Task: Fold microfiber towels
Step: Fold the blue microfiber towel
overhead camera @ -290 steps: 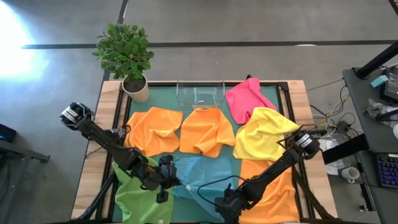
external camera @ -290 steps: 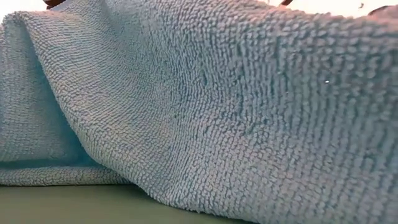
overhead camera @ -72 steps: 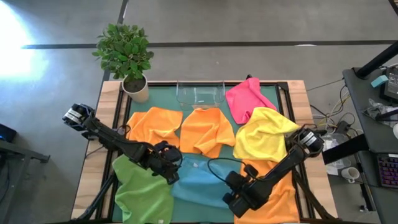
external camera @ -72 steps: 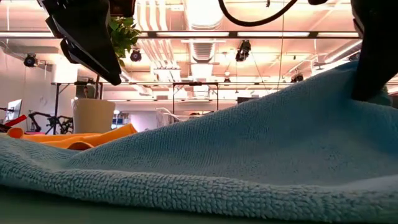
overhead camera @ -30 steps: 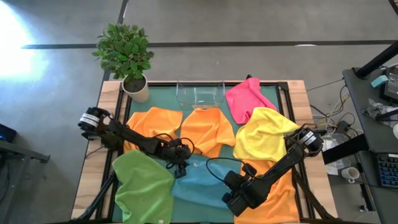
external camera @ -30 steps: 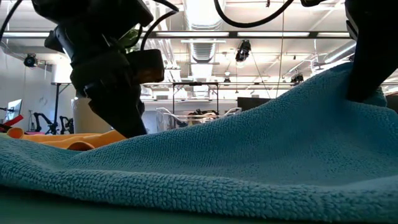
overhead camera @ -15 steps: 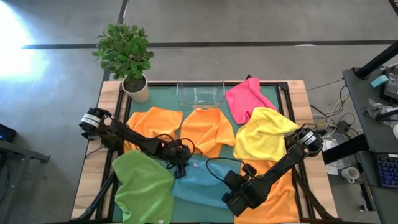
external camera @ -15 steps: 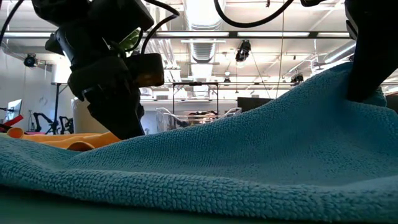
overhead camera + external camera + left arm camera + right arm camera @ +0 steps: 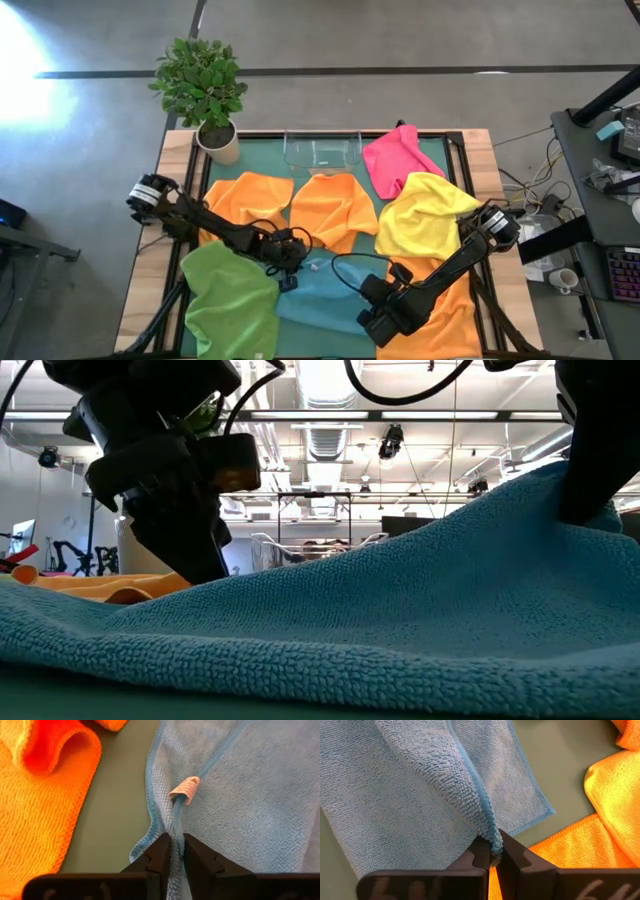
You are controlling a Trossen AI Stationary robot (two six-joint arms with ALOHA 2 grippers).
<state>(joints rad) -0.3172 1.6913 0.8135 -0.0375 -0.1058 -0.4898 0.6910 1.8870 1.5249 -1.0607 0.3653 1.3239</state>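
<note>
High view: the light blue towel (image 9: 325,295) lies at the near middle of the bench (image 9: 180,150), between the green towel (image 9: 228,305) and an orange towel (image 9: 450,315); left gripper (image 9: 290,272) at its far-left edge, right gripper (image 9: 372,318) at its near-right edge.
Low view: blue cloth fills the foreground — both arms come down onto it.
Left wrist view: left gripper (image 9: 173,851) narrowed on the blue hem, just beside its small tag (image 9: 184,790).
Right wrist view: right gripper (image 9: 493,854) pressed together, pinching a raised fold of the blue towel.
</note>
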